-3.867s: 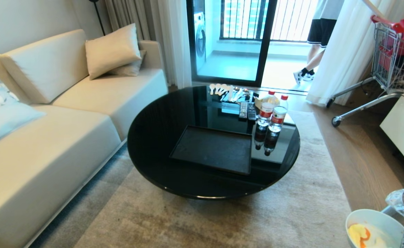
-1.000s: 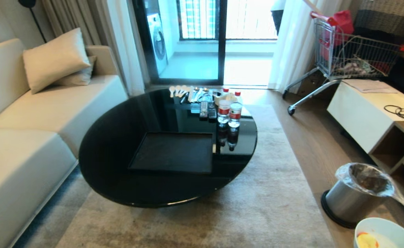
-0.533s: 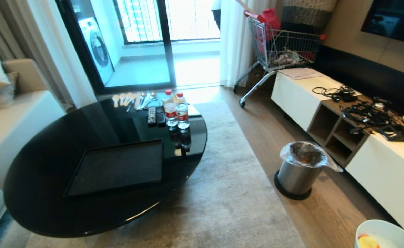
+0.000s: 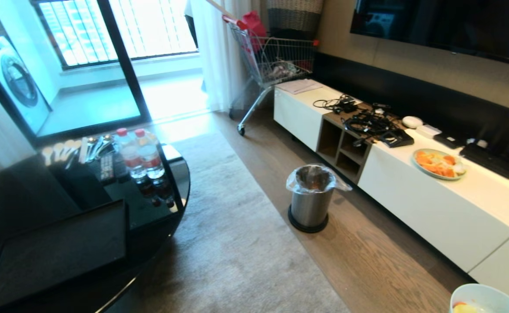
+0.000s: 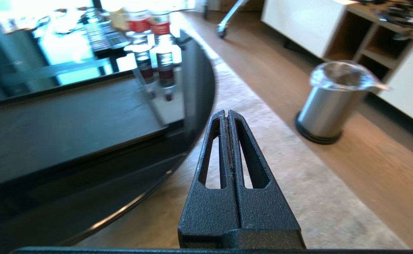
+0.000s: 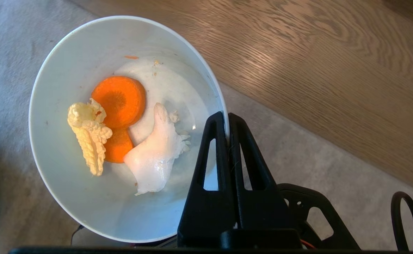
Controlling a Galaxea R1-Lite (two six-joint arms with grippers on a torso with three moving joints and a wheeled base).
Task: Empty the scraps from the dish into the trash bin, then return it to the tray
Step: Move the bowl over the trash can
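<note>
My right gripper is shut on the rim of the dish, a small white bowl held over the carpet near the wood floor. The scraps lie inside it: orange carrot slices, a yellow ridged piece and a pale white piece. In the head view only the dish shows, at the bottom right corner. The trash bin, steel with a clear liner, stands on the wood floor ahead. The black tray lies empty on the round black table at the left. My left gripper is shut on nothing, beside the table's edge.
A long white cabinet runs along the right wall, carrying cables and a pale-green plate of orange slices. Two water bottles, remotes and spoons stand at the table's far side. A shopping cart stands by the curtain.
The whole view has swung to the right: the table and tray slid toward the left edge, and the trash bin and cabinet came toward the middle. The dish stays at the bottom right corner.
</note>
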